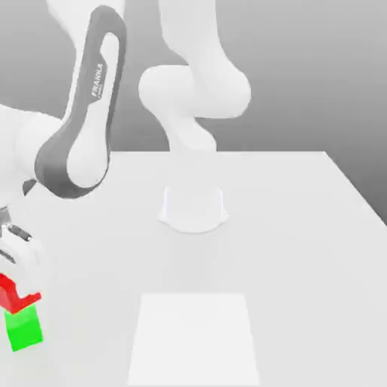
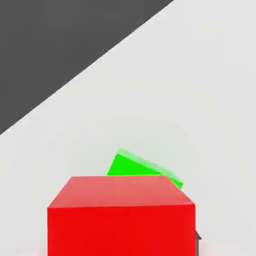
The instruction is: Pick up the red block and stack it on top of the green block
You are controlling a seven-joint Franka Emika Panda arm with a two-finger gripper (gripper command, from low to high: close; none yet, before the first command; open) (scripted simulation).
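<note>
Bright red block (image 1: 10, 293), plain matte; bright green block (image 1: 23, 329), plain too. White table (image 1: 302, 249), paler white square patch (image 1: 194, 339). White-and-grey arm (image 1: 83, 121).

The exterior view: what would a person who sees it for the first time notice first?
The two bright cubes at the exterior view's lower left: the red block sits in the shut gripper, directly above the green block. Whether they touch is unclear. Next comes the big grey-and-white arm bending down to them over the pale table.
</note>
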